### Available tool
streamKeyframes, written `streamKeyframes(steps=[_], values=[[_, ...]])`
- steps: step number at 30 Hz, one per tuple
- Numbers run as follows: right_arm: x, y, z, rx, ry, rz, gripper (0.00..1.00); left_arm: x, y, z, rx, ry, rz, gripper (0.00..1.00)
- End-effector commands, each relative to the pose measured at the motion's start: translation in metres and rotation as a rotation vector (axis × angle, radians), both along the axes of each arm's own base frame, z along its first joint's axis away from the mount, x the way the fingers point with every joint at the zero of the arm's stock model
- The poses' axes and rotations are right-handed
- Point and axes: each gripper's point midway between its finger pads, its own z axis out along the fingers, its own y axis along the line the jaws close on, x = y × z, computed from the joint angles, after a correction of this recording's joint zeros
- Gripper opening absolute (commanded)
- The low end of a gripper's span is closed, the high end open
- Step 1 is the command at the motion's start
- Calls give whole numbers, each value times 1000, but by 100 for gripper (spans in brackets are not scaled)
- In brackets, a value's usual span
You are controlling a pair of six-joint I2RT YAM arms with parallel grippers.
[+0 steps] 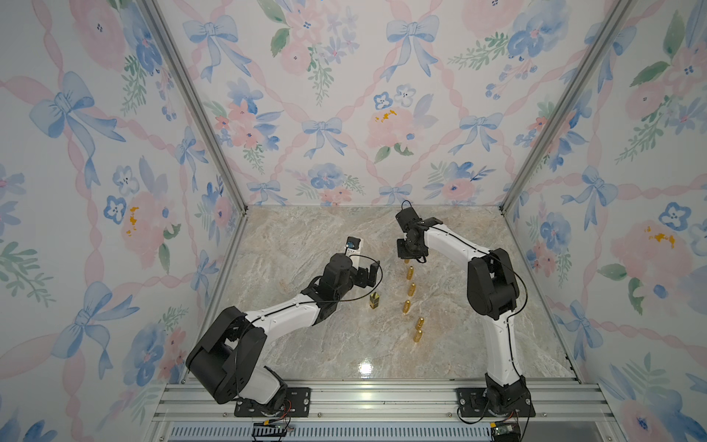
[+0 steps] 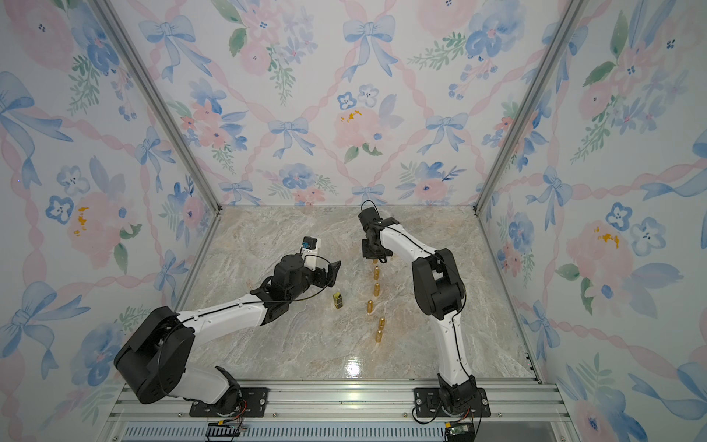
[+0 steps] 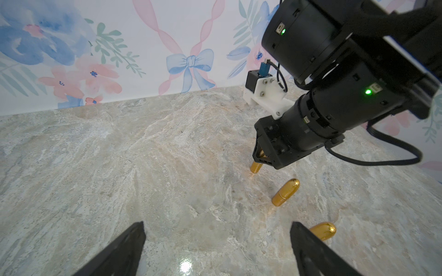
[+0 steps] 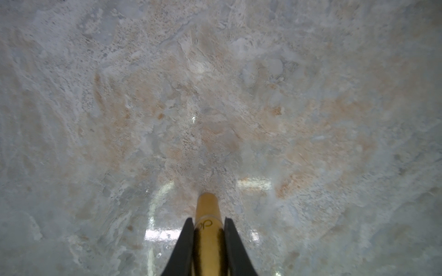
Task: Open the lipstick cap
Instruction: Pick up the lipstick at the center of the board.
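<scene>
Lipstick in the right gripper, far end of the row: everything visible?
Glossy gold lipstick, metallic-looking, with a closed seam line and a small dark mark near the jaw tips. It stands near upright, upper part clamped in the shut right gripper, flat lower end at the marble table; contact there is unclear. Cap appears on.

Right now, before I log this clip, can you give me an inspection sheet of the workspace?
Surface: marble tabletop, glossy, glare near the front.
Job's things: row of five gold lipsticks; a sixth, the held lipstick, at its far end; square gold-and-black lipstick standing apart.
Clutter: nothing seen.
Tools: left tool open, empty; right tool shut on the held lipstick.
Cables: black cable loops off the right wrist.
Surroundings: floral wallpaper, aluminium frame.
</scene>
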Motion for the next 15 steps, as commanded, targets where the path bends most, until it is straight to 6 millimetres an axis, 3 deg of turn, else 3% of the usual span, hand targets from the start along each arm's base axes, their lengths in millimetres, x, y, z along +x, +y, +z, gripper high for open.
streamKeyframes(steps=[1,8,15], values=[[-10,9,47,27,-46,54,17,-6,8,15,21,-60,9,98],[-44,22,87,108,-44,126,17,-26,23,10,76,-92,-9,98],[-97,49,121,217,10,247,17,-56,6,6,90,-119,-212,96]])
